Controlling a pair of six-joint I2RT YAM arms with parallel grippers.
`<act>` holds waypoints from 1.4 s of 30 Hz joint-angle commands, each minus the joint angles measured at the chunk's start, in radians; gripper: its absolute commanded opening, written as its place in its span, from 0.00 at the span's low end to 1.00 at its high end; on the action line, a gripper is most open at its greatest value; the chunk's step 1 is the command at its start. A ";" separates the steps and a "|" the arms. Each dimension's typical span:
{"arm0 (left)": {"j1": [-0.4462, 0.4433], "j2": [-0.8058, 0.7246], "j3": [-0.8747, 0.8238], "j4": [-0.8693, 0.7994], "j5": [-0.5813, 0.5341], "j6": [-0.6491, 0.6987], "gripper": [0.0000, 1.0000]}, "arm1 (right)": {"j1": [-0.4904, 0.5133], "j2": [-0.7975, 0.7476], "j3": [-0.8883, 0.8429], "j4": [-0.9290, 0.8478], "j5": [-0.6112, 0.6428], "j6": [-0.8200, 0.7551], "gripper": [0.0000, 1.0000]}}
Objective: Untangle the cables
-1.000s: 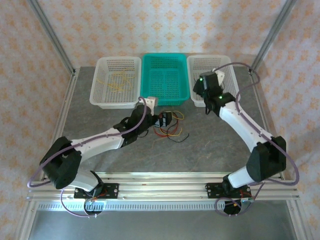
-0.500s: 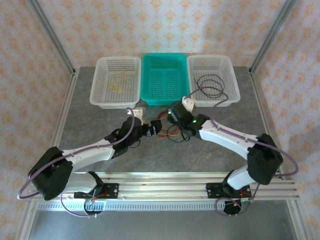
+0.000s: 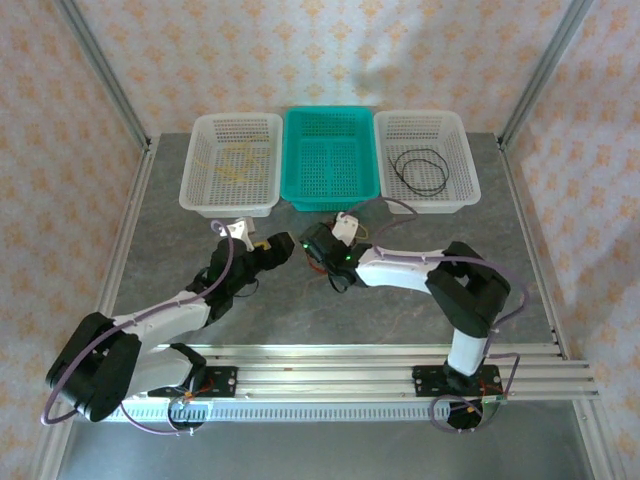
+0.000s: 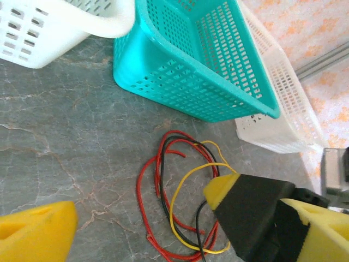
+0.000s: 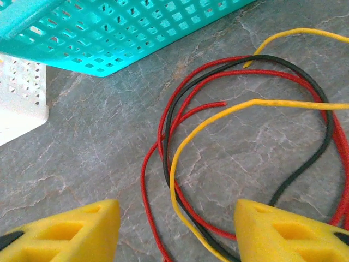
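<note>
nearby, left tool and right tool face inward, spread, flanking cables.

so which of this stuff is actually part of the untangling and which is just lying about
Job: cable tangle, left gripper, right gripper, black cable in right basket, yellow cable in left basket.
Lying about: teal basket, front rail.
</note>
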 commanded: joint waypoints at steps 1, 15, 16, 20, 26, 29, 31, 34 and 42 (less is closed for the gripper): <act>0.034 -0.029 -0.023 0.078 0.068 -0.036 0.94 | -0.005 0.052 0.043 0.055 0.078 0.045 0.58; 0.055 -0.027 -0.009 0.049 0.081 0.002 0.93 | -0.046 0.210 0.138 0.075 0.118 0.036 0.54; 0.055 -0.025 -0.004 0.044 0.083 0.008 0.93 | -0.048 0.217 0.143 0.075 0.119 0.037 0.54; 0.054 -0.018 0.010 0.023 0.087 0.027 0.93 | -0.057 0.241 0.154 0.073 0.123 0.034 0.50; 0.050 -0.009 0.010 0.027 0.091 0.026 0.93 | -0.062 0.245 0.153 0.088 0.117 0.018 0.35; 0.044 -0.001 0.016 0.025 0.087 0.034 0.93 | -0.061 0.238 0.145 0.096 0.110 0.019 0.27; 0.037 0.003 0.024 0.019 0.084 0.041 0.93 | -0.061 0.228 0.136 0.103 0.106 0.017 0.22; 0.025 0.010 0.033 0.014 0.080 0.049 0.93 | -0.060 0.200 0.114 0.114 0.101 0.014 0.15; -0.029 0.041 0.064 0.009 0.072 0.076 0.93 | -0.058 0.063 0.011 0.138 0.080 0.012 0.05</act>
